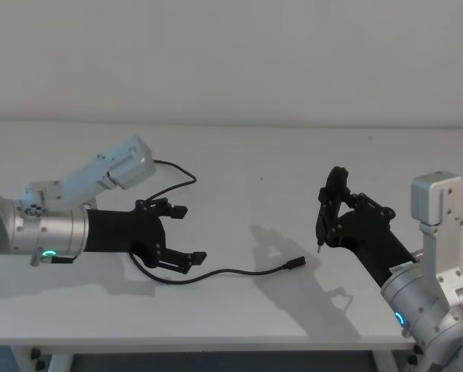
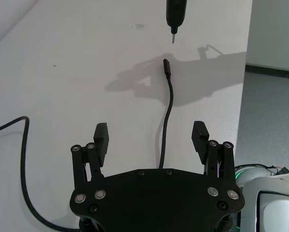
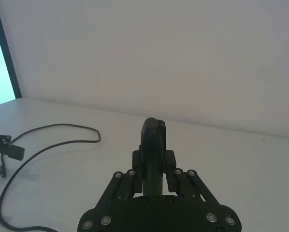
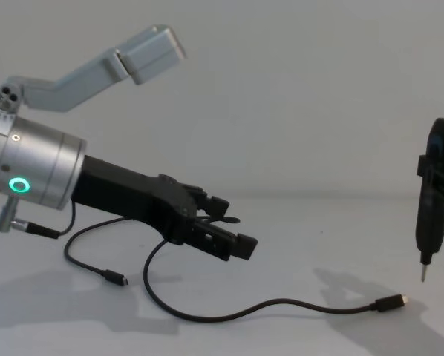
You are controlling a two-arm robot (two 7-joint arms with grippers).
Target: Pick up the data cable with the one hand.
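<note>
The data cable [image 1: 216,273] is a thin black cord lying loose on the white table [image 1: 262,155], with one small plug [image 1: 296,263] pointing right. My left gripper [image 1: 189,232] hovers open above its middle stretch, not touching it. In the left wrist view the data cable [image 2: 169,104] runs out between the two spread fingers [image 2: 102,135]. In the chest view the left gripper [image 4: 233,226] hangs above the data cable [image 4: 281,304], whose second plug [image 4: 116,279] lies at the left. My right gripper [image 1: 346,211] is held up at the right, shut on a dark pin-tipped tool [image 1: 328,203].
The pin-tipped tool [image 4: 432,200] hangs with its tip a little above the table, close to the cable's right plug [image 4: 389,302]. The cable's far loop [image 3: 62,126] curls across the table behind the left arm. The table's front edge [image 1: 216,339] is near.
</note>
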